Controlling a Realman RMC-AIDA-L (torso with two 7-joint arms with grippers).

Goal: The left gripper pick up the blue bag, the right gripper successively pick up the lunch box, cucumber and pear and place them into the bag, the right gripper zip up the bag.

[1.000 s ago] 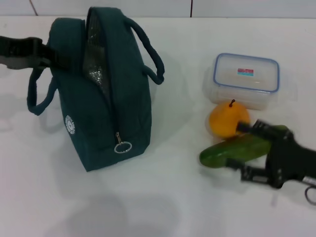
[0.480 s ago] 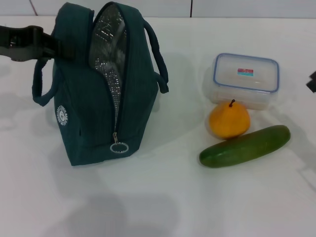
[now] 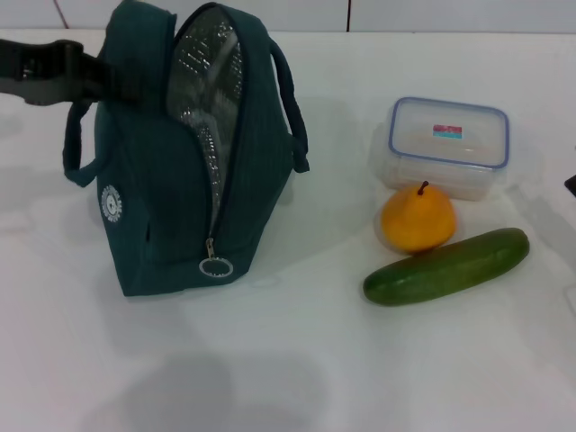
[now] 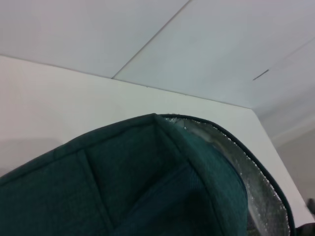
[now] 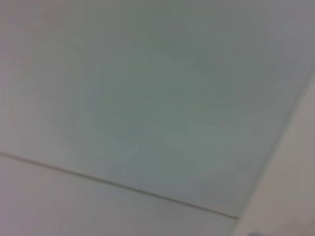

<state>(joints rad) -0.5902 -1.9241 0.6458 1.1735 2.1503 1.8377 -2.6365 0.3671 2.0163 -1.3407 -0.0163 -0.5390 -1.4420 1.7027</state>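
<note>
In the head view, the blue bag point(image 3: 193, 153) is seen more upright than half a second ago, and its opening is spread wider, so that more of the silver lining point(image 3: 205, 90) is exposed. The left gripper point(image 3: 76, 74) is found at the bag's upper left side, closed on the bag's fabric near the left handle point(image 3: 76, 148), much as it was half a second ago. The right gripper, which was over the cucumber one second ago, is now withdrawn to the right edge; only a dark sliver is left in view, and whether it is open cannot be told. The bag is stood on the white table point(image 3: 270, 360) at the left, with the zipper pull ring point(image 3: 216, 267) hanging low on its front and a round white logo point(image 3: 111, 203) on its side. The lunch box point(image 3: 448, 144), the pear point(image 3: 418, 219) and the cucumber point(image 3: 446, 267) are left unmoved at the right, the pear touching the box and the cucumber. In the left wrist view, the bag's dark teal top panel point(image 4: 123, 187) and the lined rim of its opening point(image 4: 256, 187) are shown close up, above the table. In the right wrist view, only pale flat panels crossed by seams are shown.
</note>
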